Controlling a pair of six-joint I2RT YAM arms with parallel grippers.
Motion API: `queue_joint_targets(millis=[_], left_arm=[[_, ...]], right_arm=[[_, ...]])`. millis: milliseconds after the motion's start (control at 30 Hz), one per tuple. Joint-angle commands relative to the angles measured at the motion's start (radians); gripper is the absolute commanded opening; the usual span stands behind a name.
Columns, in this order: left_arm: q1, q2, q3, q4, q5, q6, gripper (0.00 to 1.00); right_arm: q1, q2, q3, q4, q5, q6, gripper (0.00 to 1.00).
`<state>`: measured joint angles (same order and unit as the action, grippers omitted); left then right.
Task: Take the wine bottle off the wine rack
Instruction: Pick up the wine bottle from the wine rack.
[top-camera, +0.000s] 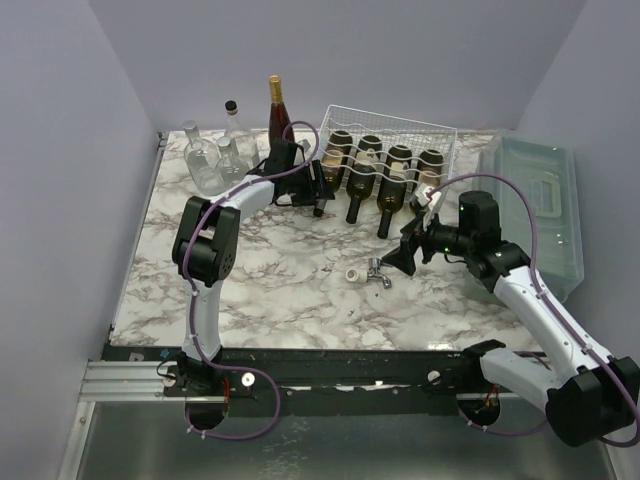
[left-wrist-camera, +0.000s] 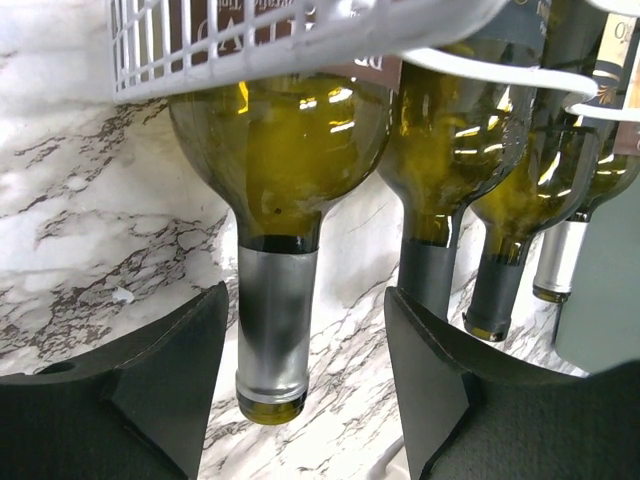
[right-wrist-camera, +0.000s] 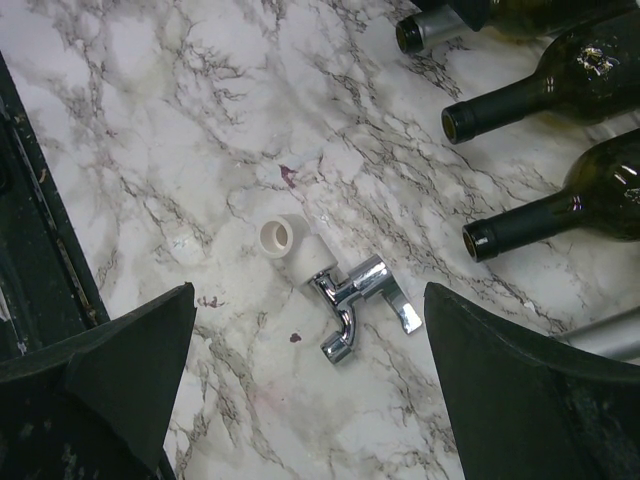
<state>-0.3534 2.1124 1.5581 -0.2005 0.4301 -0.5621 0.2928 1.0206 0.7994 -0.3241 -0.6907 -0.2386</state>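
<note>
The white wire wine rack (top-camera: 392, 128) stands at the back of the table with several green bottles lying in it, necks toward me. My left gripper (top-camera: 320, 197) is at the leftmost wine bottle (top-camera: 337, 158). In the left wrist view, that wine bottle (left-wrist-camera: 275, 150) hangs out under the wine rack's rim (left-wrist-camera: 300, 50). Its silver-foiled neck (left-wrist-camera: 272, 330) sits between the fingers of my open left gripper (left-wrist-camera: 305, 300), close to the left finger (left-wrist-camera: 170, 380), with a gap on each side. My right gripper (top-camera: 405, 256) (right-wrist-camera: 310, 300) hovers open and empty.
A chrome faucet with a white pipe fitting (top-camera: 373, 273) (right-wrist-camera: 345, 290) lies on the marble below my right gripper. Clear glass bottles (top-camera: 208, 158) and an upright red bottle (top-camera: 276, 112) stand at the back left. A translucent lidded bin (top-camera: 540, 205) occupies the right edge.
</note>
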Motion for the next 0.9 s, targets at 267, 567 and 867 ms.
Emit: queue_joint_targets(millis=[267, 567, 867], left_arm=[[-0.053, 0.046, 0.152, -0.26, -0.212, 0.032, 0.63], [-0.083, 0.071, 0.213, -0.35, -0.32, 0.057, 0.6], [-0.103, 0.099, 0.269, -0.398, -0.354, 0.092, 0.37]], right_arm=[[-0.004, -0.036, -0.005, 0.008, 0.023, -0.018, 1.0], [-0.005, -0.043, -0.006, 0.008, 0.03, -0.019, 1.0], [-0.005, -0.047, -0.005, 0.008, 0.042, -0.021, 1.0]])
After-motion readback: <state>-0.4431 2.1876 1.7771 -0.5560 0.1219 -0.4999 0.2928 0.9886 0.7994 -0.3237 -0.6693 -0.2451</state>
